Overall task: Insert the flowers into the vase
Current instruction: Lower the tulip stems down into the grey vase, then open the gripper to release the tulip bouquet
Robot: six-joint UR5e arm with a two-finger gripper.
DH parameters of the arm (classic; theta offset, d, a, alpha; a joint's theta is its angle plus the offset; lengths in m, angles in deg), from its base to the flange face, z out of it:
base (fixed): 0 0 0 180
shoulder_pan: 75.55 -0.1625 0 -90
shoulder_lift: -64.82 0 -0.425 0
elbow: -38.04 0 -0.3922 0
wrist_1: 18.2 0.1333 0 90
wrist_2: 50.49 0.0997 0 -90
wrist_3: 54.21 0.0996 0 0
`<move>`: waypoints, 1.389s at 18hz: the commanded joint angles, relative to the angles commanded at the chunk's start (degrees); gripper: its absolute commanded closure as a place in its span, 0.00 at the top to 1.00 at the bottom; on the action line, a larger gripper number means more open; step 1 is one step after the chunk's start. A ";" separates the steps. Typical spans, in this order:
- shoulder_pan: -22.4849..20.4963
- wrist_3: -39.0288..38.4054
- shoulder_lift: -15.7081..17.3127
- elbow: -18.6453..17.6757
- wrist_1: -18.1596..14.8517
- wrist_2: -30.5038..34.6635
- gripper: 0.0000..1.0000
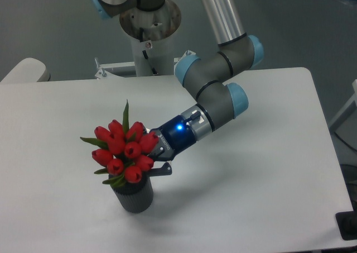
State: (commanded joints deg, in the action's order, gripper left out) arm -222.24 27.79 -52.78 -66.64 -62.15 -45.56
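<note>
Flowers in vase

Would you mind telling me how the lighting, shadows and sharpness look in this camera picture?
In the fixed camera view the light is soft and even; the white table shows no harsh glare, only a faint shadow beside the vase. The flowers look slightly soft and saturated. A blue light glows brightly just behind the pincer.

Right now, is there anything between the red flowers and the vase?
Yes. In the camera view the tool holds the flowers by their stems, with its fingers between the blooms and the vase.
</note>
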 joint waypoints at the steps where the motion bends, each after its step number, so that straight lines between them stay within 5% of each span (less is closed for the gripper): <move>1: -0.09 0.00 0.09 0.00 0.00 0.09 0.47; 4: -0.18 0.09 0.26 0.00 0.00 0.09 0.63; 11: -0.18 0.09 0.26 0.17 0.00 0.09 0.80; 14: -0.26 0.00 0.26 0.35 0.00 0.00 1.00; 25: -3.43 6.06 1.76 -1.49 0.44 0.18 1.00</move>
State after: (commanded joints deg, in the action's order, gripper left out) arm -225.66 33.86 -51.03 -68.13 -61.71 -45.39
